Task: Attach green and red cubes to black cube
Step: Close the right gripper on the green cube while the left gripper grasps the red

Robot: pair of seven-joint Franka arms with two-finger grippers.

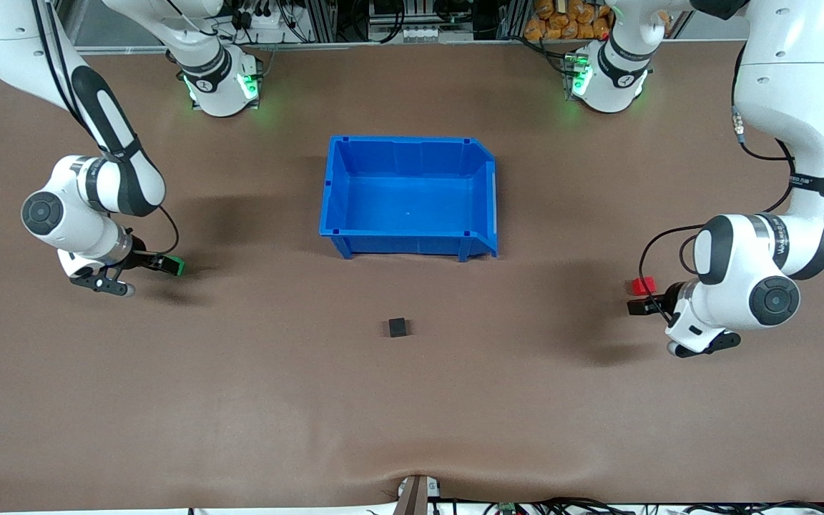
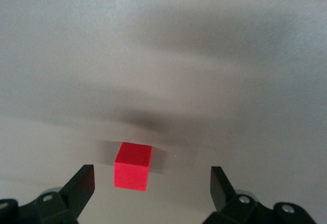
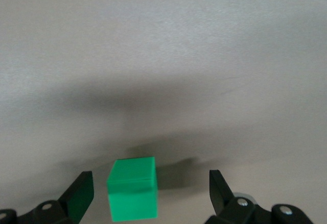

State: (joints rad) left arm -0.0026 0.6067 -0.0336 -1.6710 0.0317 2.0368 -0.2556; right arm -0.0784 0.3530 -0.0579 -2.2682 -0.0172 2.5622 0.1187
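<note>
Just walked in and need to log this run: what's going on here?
Both arms are lining up on cubes. The left hand is open above the red cube at its end of the table; the right hand is open above the green cube at the other. The black cube sits untouched, nearer the camera than the blue bin.

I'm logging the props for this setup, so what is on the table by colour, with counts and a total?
Green cube: 1
Red cube: 1
Black cube: 1
Blue bin: 1
Total: 4
</note>
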